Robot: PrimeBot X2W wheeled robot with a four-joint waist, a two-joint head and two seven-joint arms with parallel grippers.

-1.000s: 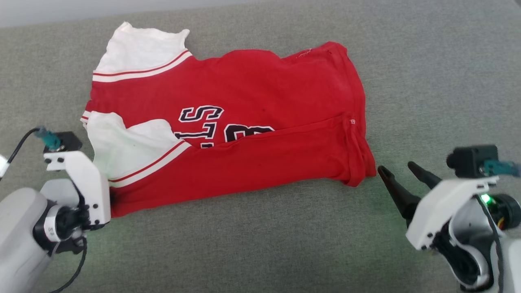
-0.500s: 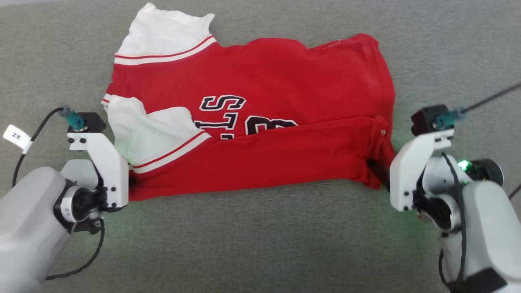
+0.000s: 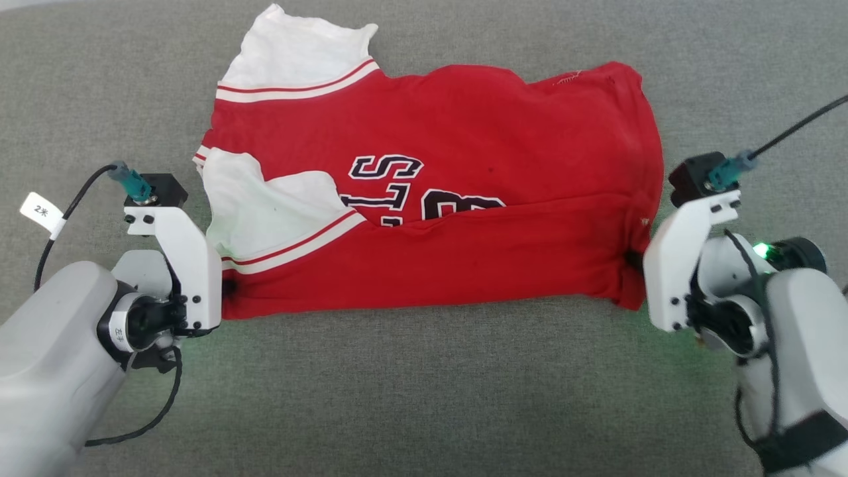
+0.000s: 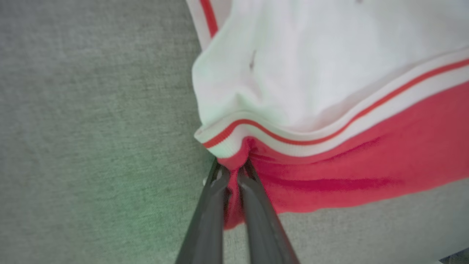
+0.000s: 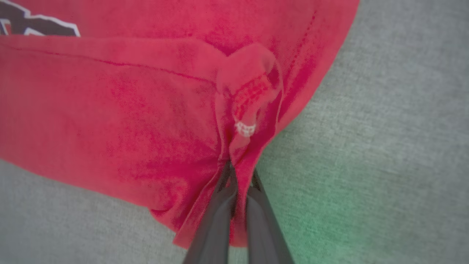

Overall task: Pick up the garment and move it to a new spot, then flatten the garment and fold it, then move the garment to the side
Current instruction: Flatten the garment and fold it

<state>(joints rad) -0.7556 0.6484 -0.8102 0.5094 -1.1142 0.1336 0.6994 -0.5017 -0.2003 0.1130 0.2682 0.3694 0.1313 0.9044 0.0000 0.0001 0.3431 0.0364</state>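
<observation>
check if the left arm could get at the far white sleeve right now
Probably not yet: the far white sleeve lies uncovered, but the left pincer is shut on the near edge of the garment.

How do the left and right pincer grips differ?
The left pincer bites the shirt at its red edge under a white sleeve; the right pincer bites plain red hem beside a white stitch. Left holds the shirt's left end, right its right end. Both are shut on cloth.
</observation>
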